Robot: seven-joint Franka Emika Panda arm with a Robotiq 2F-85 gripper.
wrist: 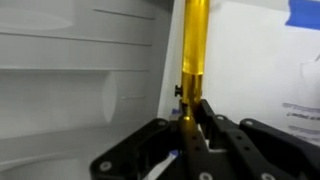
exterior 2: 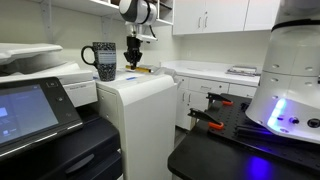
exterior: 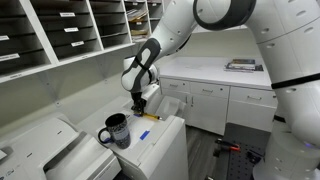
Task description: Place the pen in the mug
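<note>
The yellow pen [wrist: 195,40] is held just above the white cabinet top, running away from the camera in the wrist view. My gripper [wrist: 192,120] is down at its near end, and both fingers press against the pen's sides. In both exterior views the gripper [exterior: 138,103] [exterior 2: 133,62] points straight down onto the cabinet top, with the pen [exterior: 152,117] [exterior 2: 144,70] sticking out beside it. The dark mug [exterior: 116,130] [exterior 2: 104,60] with pale markings stands upright on the same top, a short way from the gripper, its handle turned away from it.
A small flat blue item [exterior: 143,134] [wrist: 305,12] lies on the cabinet top [exterior 2: 140,85]. A printer [exterior 2: 40,75] stands next to the mug. Wall shelves with papers [exterior: 60,30] hang behind. The cabinet edge drops off close to the pen.
</note>
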